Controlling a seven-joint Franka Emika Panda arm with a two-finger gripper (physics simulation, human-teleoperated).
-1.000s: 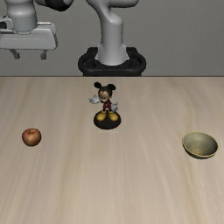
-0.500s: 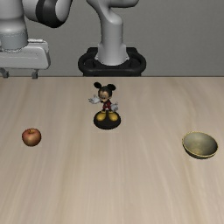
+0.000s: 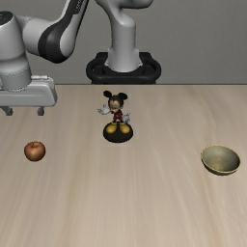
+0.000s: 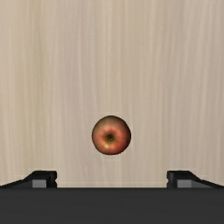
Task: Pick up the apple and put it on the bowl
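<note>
The gripper [image 3: 26,111] has lowered toward the small red apple [image 3: 35,150] on the pale wooden desk [image 3: 145,207], jaws wide and empty. Approach step; next, descend around it and close.

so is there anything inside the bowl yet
The bowl looks empty: its bare olive inside shows in the exterior view, though the near rim covers a sliver of the inner wall. The apple lies on the table, far toward the exterior view's left.
</note>
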